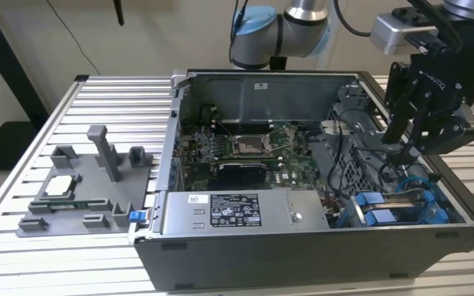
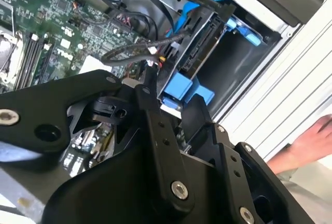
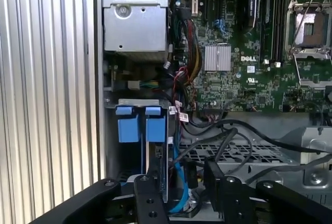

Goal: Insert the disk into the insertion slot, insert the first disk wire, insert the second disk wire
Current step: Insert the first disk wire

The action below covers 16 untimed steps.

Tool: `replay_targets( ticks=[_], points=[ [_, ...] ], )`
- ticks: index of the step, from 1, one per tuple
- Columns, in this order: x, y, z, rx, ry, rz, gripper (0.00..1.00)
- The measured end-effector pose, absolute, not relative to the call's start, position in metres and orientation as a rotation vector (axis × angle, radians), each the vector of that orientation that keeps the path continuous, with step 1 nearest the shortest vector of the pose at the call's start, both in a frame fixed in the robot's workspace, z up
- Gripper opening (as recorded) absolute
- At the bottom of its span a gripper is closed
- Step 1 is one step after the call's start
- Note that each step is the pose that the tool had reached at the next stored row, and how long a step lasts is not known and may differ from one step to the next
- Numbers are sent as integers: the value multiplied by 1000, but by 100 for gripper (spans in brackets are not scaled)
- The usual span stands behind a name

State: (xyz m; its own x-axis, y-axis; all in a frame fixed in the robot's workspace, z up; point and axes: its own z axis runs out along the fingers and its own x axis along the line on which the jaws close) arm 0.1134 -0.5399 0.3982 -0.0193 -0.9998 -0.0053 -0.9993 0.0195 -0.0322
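1. Gripper. I read the black two-finger gripper [image 3: 182,168] as open. In both wrist views its fingers stand apart with a plain gap, and I see nothing clamped between them. It hangs inside the open grey metal computer case [image 1: 303,262], over the corner that holds the drive cage.

2. Disk. The flat silver-grey disk [image 2: 201,45], framed by its bright blue plastic carrier, sits in the insertion slot [image 3: 136,102], the narrow bay of the grey metal cage, directly ahead of the fingertips. Two blue plastic tabs [image 3: 128,124] lie side by side at the bay, just beyond the gripper. I judge the disk step complete.

3. Wires. A bundle of black wires [image 2: 132,54] runs toward the disk's connector edge and ends close beside one finger. A thin blue cable [image 3: 175,182] lies in line with the gap between the fingers, deeper in the case. I cannot tell whether either plug is seated. My judgement is that the work stands in the wire steps, with neither connection confirmed.

4. Surroundings. The green motherboard [image 3: 233,79] lies beyond the cage, well apart from the gripper. A person's hand [image 2: 311,138] is at the ribbed aluminium table [image 1: 56,271] outside the case wall, off to one side of the gripper and clear of it.
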Motion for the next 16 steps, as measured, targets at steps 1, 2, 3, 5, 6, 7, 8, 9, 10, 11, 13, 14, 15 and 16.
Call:
replay_targets(
  ticks=[1,2,3,5,6,7,8,9,10,11,13,14,15,16],
  points=[
    [113,-539,397,-2180,2220,-36,100],
    [113,-538,396,-2181,2215,-40,100],
    [113,-538,394,-2182,2211,-43,100],
    [113,-537,391,-2191,2200,-47,100],
    [113,-537,390,-2198,2191,-48,100],
    [113,-537,389,-2208,2180,-49,100],
    [113,-537,389,-2220,2166,-50,100],
    [113,-537,388,-2235,2149,-51,100],
    [113,-537,388,-2247,2135,-52,100],
    [113,-537,387,-2260,2120,-53,100],
    [113,-537,386,-2273,2100,-57,100],
    [113,-537,385,-2274,2098,-59,100],
    [113,-537,385,-2273,2097,-61,0],
    [113,-537,385,-2272,2096,-62,0]
  ],
)
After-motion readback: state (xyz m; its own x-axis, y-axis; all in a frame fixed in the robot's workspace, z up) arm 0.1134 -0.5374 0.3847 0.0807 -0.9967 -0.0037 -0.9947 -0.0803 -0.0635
